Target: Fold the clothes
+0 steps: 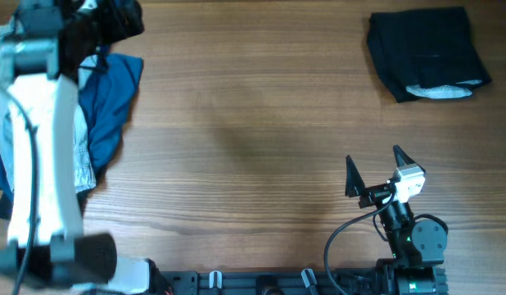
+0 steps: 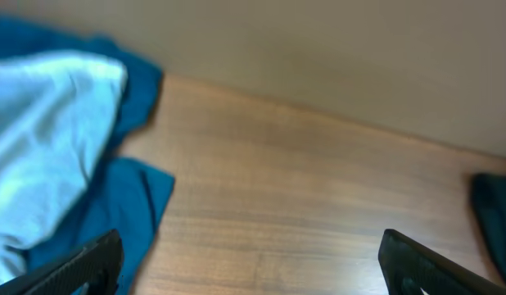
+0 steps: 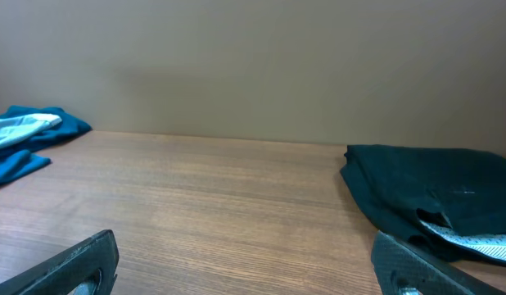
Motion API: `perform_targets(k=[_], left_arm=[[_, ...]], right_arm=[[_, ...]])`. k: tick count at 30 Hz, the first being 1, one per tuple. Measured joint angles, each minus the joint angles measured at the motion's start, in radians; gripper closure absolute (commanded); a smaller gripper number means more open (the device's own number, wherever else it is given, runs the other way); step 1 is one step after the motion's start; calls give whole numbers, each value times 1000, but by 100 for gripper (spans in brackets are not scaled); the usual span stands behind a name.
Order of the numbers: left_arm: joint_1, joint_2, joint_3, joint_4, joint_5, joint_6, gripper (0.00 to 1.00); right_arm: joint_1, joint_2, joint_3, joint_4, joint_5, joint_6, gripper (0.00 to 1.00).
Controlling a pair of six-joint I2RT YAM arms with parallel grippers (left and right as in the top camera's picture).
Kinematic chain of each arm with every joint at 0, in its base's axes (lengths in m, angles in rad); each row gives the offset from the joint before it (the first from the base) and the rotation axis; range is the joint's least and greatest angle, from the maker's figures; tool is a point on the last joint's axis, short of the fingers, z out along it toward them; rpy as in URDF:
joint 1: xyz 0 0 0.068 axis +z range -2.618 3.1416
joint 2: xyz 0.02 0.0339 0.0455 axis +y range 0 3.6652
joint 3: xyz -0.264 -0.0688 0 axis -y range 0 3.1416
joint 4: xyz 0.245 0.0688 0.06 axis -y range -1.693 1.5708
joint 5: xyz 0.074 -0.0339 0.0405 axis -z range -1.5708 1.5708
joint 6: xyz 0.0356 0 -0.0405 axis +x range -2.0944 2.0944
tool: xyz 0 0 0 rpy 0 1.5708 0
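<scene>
The clothes lie in two places. A loose pile at the table's left edge holds a dark-blue garment [image 1: 115,92] [image 2: 134,205] and light-blue denim shorts [image 1: 83,156] [image 2: 48,123]. Black shorts [image 1: 425,51] [image 3: 425,188] lie folded at the far right, with a pale waistband [image 1: 440,92] showing. My left gripper [image 2: 249,239] hangs open above the table beside the pile, nothing between its fingers. My right gripper [image 1: 373,157] [image 3: 243,240] stands open near the front edge, well short of the black shorts.
My white left arm [image 1: 40,139] reaches over the left pile and hides part of it. Bare wood tabletop [image 1: 253,123] lies between the pile and the black shorts. A plain wall stands behind the table's far edge.
</scene>
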Motion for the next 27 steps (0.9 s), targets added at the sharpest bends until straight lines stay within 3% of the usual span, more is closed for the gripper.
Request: perform_targets(k=[5, 10, 27], left_arm=[[0, -163, -57, 39, 0, 19, 0], [0, -370, -262, 182, -1, 25, 0], [1, -1098, -1314, 826, -1, 26, 0]], right_arm=[[0, 0, 0, 0, 0, 0, 0], [0, -1, 0, 0, 2, 0, 0], [0, -2, -1, 0, 3, 0, 0]])
